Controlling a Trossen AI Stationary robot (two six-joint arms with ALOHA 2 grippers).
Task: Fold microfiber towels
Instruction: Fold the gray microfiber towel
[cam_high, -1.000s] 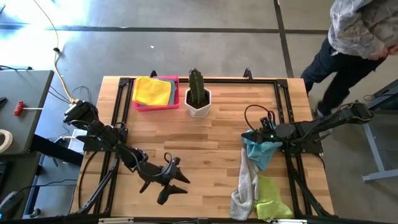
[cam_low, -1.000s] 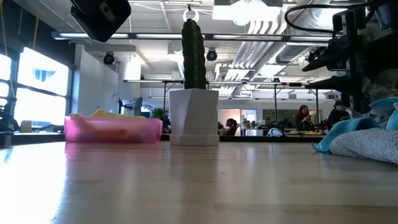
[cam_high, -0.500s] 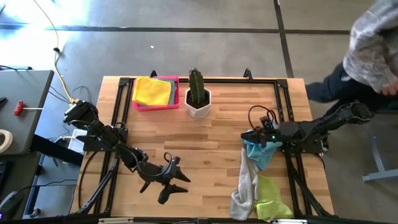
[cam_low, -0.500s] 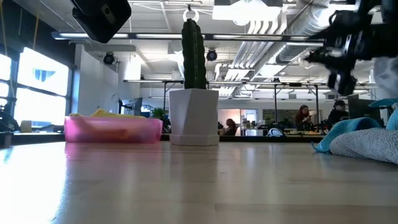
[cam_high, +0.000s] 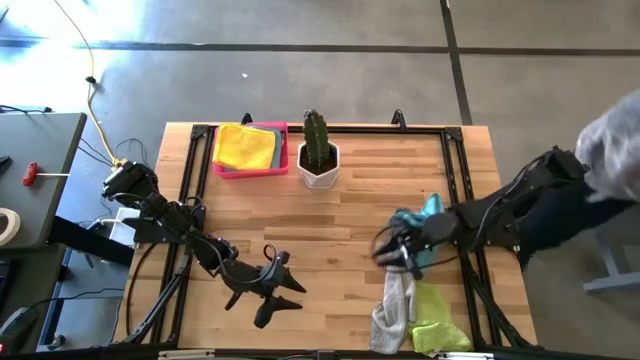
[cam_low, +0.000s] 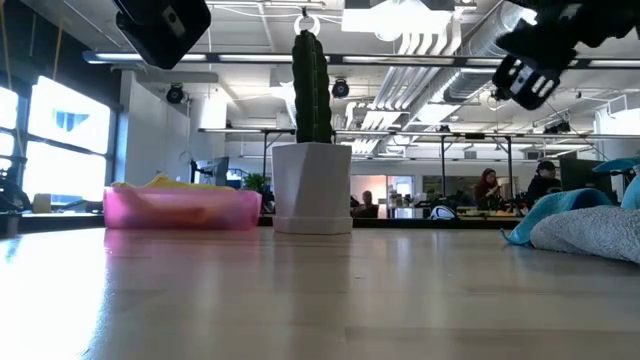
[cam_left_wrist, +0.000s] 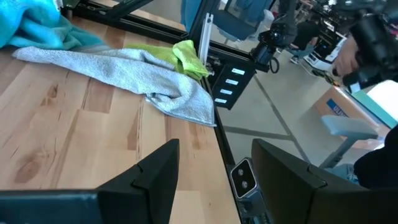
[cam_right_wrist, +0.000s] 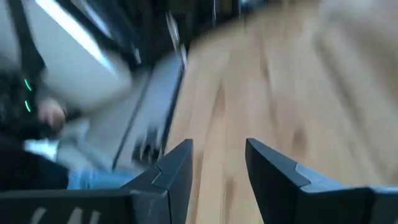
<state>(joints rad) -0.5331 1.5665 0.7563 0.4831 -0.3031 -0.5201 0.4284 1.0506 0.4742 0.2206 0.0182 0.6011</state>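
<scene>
High view: a loose heap of microfiber towels lies at about four to five o'clock on the wooden table (cam_high: 340, 230), near its right front corner. A light blue towel (cam_high: 428, 210) is bunched at the heap's far end; a grey towel (cam_high: 392, 310) trails from it in a long crumpled strip toward the front edge, and a lime green towel (cam_high: 438, 318) lies rumpled just beside the grey one, touching it. None of these three looks folded. In the left wrist view the grey strip shows a soft, nubby pile with its corner flopped at the table edge.

At eleven o'clock a pink tray (cam_high: 225, 170) holds a yellow towel (cam_high: 246, 147), lying flat and squared off. Just beside the tray, at twelve o'clock, stands a cactus (cam_high: 317, 138) in a white pot (cam_high: 318, 171).

The right gripper (cam_high: 385, 250) hangs over the table beside the blue towel, its fingers (cam_right_wrist: 168, 171) apart with nothing between them. The left gripper (cam_high: 290, 295) waits at seven o'clock, fingers spread and empty.

A person (cam_high: 615, 160) stands at three o'clock beyond the table.
</scene>
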